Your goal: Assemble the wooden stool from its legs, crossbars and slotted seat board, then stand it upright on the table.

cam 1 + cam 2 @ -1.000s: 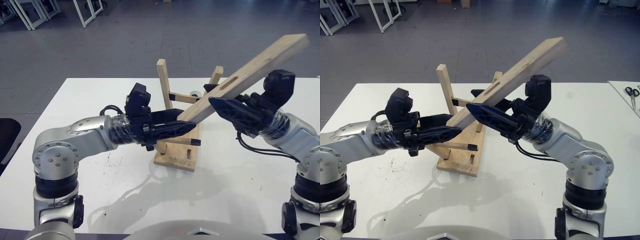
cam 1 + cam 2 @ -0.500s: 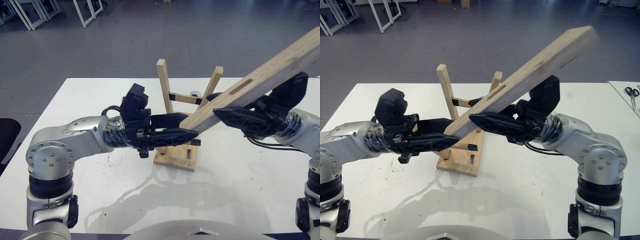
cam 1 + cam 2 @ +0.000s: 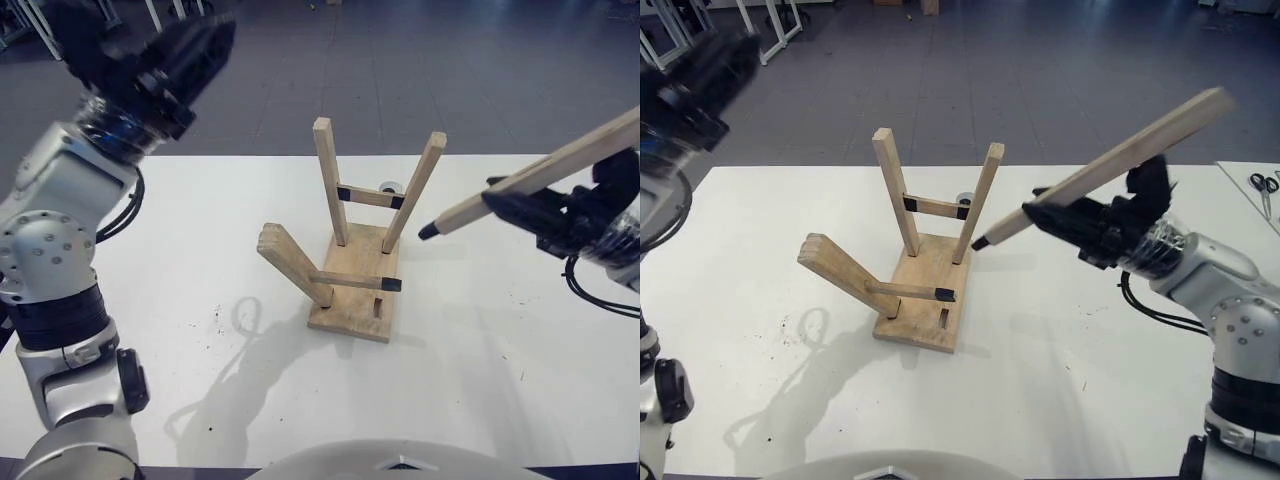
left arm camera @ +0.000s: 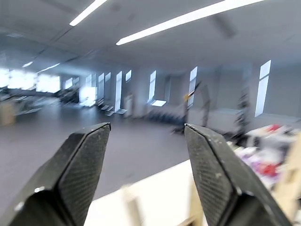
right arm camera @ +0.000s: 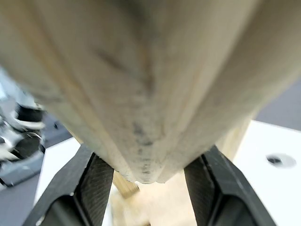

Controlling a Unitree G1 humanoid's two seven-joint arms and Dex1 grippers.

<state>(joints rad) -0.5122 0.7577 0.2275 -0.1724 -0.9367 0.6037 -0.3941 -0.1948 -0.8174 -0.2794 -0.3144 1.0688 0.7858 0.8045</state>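
The seat board (image 3: 352,300) lies flat on the white table (image 3: 200,220). Two wooden legs (image 3: 330,180) stand up from it, joined by a crossbar (image 3: 370,196). A third leg (image 3: 292,263) leans out to the left on a second crossbar (image 3: 350,281). My right gripper (image 3: 1040,218) is shut on a long wooden slotted board (image 3: 1140,145), held slanting in the air to the right of the stool; its fingers (image 5: 94,188) clamp the board (image 5: 150,84) from both sides. My left gripper (image 4: 146,127) is open and holds nothing, raised high at the far left (image 3: 190,45), away from the stool.
A small round part (image 3: 388,186) lies on the table just behind the upright legs. Scissors (image 3: 1265,183) rest on a separate surface at the far right. Dark specks (image 3: 215,318) mark the table left of the seat board. Grey floor lies beyond the table's far edge.
My left arm has swung up and away to the left, off the board's lower end beside the leaning leg. My right gripper has drawn the slotted board back to the right, clear of the stool.
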